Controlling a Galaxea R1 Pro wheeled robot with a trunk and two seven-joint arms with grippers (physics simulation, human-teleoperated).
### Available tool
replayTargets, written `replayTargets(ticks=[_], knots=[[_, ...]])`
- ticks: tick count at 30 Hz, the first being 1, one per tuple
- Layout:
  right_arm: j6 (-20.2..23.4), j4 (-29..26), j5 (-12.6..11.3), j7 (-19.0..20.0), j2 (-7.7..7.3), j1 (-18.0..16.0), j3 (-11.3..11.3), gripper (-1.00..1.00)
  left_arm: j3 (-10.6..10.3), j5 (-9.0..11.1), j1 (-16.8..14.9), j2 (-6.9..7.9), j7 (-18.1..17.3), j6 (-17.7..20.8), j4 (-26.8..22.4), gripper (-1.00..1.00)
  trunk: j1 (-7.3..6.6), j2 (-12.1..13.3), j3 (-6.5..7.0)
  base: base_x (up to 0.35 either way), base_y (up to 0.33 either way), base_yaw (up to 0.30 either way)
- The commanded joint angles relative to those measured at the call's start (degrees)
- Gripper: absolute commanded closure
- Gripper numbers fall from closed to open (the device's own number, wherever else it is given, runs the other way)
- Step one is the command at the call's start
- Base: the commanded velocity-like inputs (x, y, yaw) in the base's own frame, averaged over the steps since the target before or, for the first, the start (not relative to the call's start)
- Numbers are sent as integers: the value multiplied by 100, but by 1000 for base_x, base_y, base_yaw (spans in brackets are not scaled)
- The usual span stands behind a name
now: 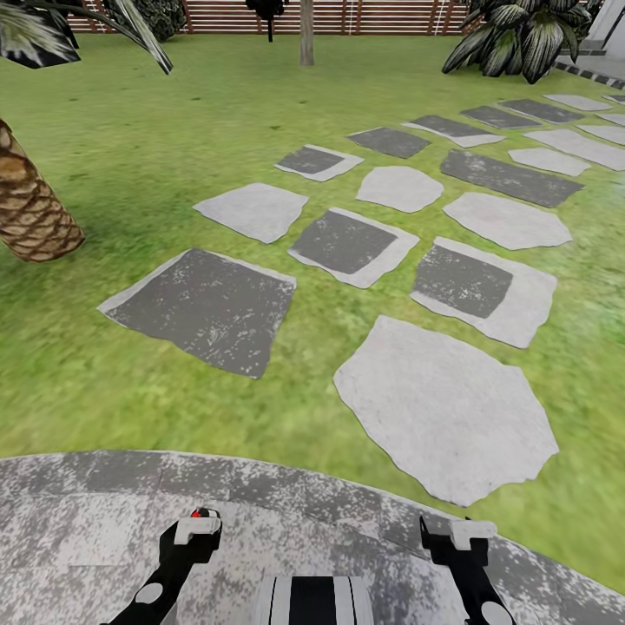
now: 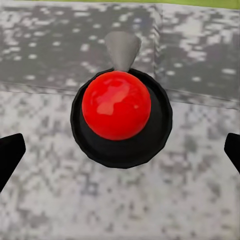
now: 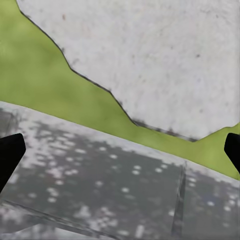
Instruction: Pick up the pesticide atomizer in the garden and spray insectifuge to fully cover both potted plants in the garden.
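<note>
We start with the garden: its lawn [image 1: 174,130] stretches ahead of us, crossed by pale and dark stepping stones [image 1: 443,408] that run toward the slatted fence [image 1: 382,16]. A scaly palm trunk [image 1: 30,208] stands at the left edge, and a striped agave [image 1: 521,39] sits in the far right corner.

We stand on the mottled grey patio [image 1: 87,521], right at its curved rim. Both arms are tucked low in front of the trunk, which we judge to be a travelling posture rather than a reach.

The left gripper [image 1: 198,525] is spread wide, its fingertips [image 2: 10,150] at the far edges of the wrist view. Between them is a round black thing with a glossy red ball [image 2: 116,105] on top and a grey tapered piece behind it. We take it to be the bottle, but cannot tell whether anything grips it; the fingers look apart from it.

The right gripper [image 1: 460,531] is just as wide and holds nothing, looking down over the patio rim, a strip of grass and a stone.

Our judgement: we are searching, and the next move calls for turning or driving to find the plants.
</note>
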Motion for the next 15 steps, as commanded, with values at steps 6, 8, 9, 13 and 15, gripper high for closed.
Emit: replayTargets(ticks=[6,8,9,13,15], knots=[[-13,4,23,-22,1,-2,3,-100,26,-41,-3,-2,5,-21,5,-100,-1,-1,-3,0,0,0],[-13,4,21,-22,2,-2,3,-100,26,-41,-3,0,5,-21,5,-100,-1,-1,-3,0,0,0],[-13,4,22,-22,0,-2,3,-100,26,-41,-3,1,5,-21,5,-100,-1,-1,-3,0,0,0],[-15,4,20,-22,0,-2,3,-100,26,-41,-3,2,5,-21,5,-100,-1,-1,-2,0,0,0],[-14,4,21,-22,-1,-2,3,-100,26,-41,-3,2,5,-21,5,-100,-1,-1,7,0,0,0]])
